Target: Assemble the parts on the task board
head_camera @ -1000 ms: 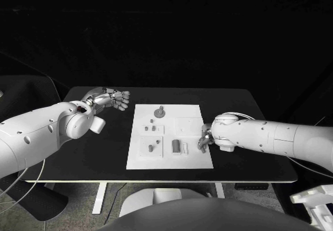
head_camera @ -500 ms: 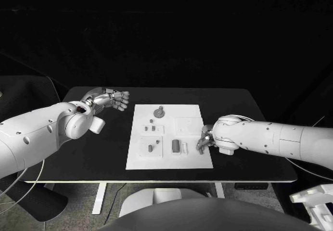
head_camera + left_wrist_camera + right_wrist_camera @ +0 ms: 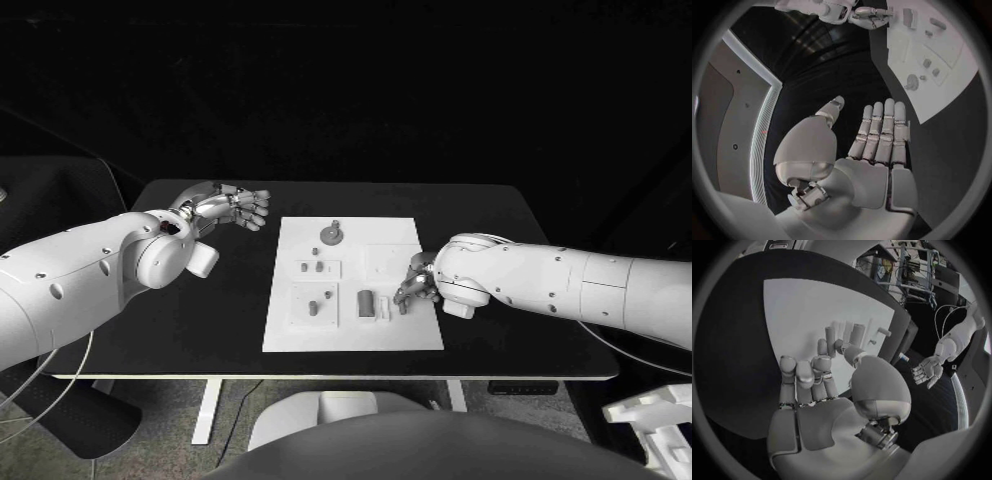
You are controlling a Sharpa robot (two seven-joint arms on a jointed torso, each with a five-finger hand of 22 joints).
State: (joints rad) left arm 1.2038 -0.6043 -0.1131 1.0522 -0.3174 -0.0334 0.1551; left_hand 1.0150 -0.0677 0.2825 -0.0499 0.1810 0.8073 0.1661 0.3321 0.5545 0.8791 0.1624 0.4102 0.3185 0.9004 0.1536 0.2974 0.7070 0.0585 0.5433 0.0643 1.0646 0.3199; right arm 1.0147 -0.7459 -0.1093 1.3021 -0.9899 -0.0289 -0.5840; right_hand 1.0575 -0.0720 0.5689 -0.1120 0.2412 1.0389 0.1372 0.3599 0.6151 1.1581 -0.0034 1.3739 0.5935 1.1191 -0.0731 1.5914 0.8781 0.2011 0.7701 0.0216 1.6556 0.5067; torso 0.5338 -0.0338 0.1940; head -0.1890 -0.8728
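The white task board (image 3: 392, 236) lies in the middle of the black table (image 3: 476, 215). On it are a round gear-like part (image 3: 332, 235), two small pegs (image 3: 307, 267), an upright part (image 3: 315, 304), a dark block (image 3: 366, 302) and a pale strip (image 3: 384, 305). My right hand (image 3: 415, 285) hovers over the board's right side, next to the strip. In the right wrist view the right hand (image 3: 823, 385) has its thumb and forefinger tips close together above the board (image 3: 804, 305); whether they pinch anything is unclear. My left hand (image 3: 231, 207) (image 3: 873, 150) is open and holds nothing, off the board's far-left corner.
Bare black tabletop runs on both sides of the board. The left wrist view shows the board (image 3: 954, 80) and the right hand (image 3: 870, 15) far off across the table. A raised square recess (image 3: 387, 262) sits near the board's right edge.
My right hand has moved from the board's right edge inward over the board, toward the pale strip and dark block. The left hand has stayed put.
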